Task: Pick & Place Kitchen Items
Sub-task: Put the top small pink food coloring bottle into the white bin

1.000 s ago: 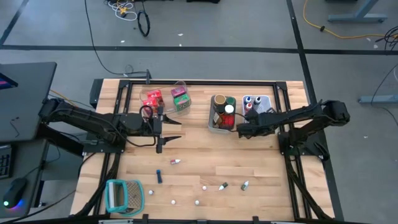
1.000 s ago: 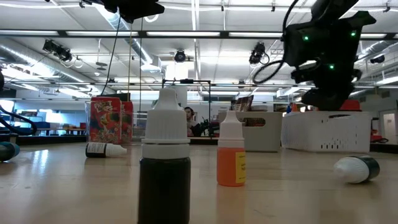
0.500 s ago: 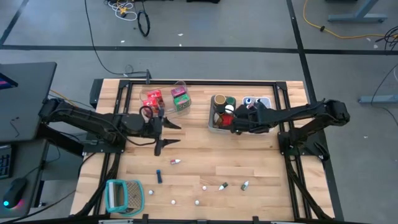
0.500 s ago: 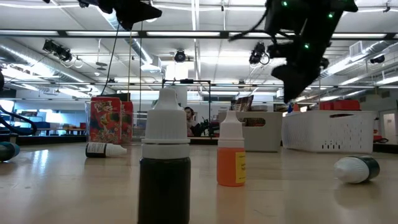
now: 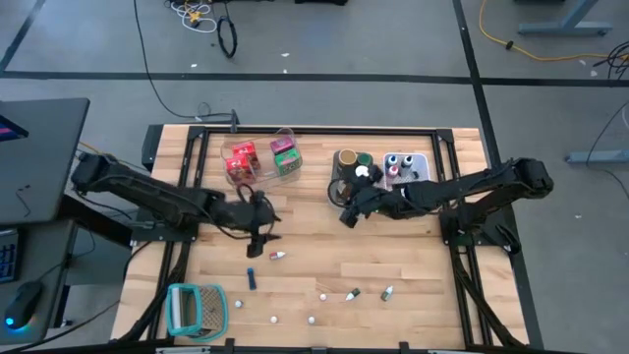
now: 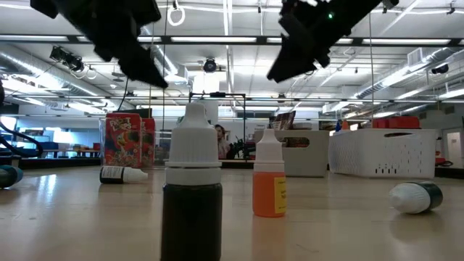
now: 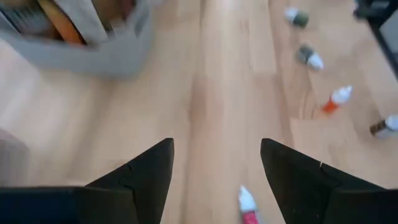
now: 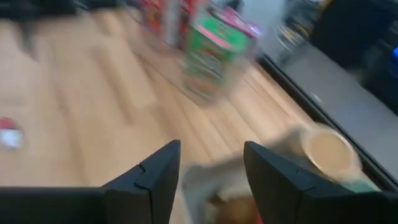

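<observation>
One small red dropper bottle [image 5: 278, 256] flat on the table [image 5: 393, 246], just ahead of the wide-spread, empty left gripper [image 5: 257, 233], tip pointing away; right gripper [image 5: 346, 214], part-spread and empty, farther off.

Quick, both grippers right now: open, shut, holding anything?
Left gripper: open, empty, above the table over a small red bottle.
Right gripper: open, empty, near the grey bin.

Right hand [image 5: 346, 214] now over front part of bin [image 5: 344, 200].
</observation>
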Controlling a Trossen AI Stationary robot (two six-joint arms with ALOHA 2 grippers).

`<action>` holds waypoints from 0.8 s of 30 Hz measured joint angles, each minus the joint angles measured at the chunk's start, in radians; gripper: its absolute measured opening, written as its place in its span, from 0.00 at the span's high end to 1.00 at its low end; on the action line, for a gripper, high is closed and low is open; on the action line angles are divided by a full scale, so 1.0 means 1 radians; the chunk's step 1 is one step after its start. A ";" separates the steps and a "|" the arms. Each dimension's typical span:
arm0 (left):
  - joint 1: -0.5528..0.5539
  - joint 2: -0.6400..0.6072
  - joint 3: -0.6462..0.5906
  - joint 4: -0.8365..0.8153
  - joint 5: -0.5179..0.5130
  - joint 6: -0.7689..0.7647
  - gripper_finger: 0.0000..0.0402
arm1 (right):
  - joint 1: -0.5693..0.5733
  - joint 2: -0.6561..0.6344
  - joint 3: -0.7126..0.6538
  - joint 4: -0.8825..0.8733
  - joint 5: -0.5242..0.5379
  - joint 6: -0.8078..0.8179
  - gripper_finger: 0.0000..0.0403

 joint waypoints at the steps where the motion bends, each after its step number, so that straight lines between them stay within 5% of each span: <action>1: -0.011 0.023 0.000 -0.013 0.001 -0.017 0.37 | 0.005 0.000 0.000 0.034 -0.020 -0.030 0.53; 15: -0.152 0.347 0.000 -0.039 -0.020 -0.241 0.37 | 0.013 0.007 0.000 0.161 -0.097 -0.106 0.53; 24: -0.160 0.430 0.002 -0.033 -0.039 -0.279 0.40 | 0.013 0.008 0.000 0.166 -0.095 -0.140 0.53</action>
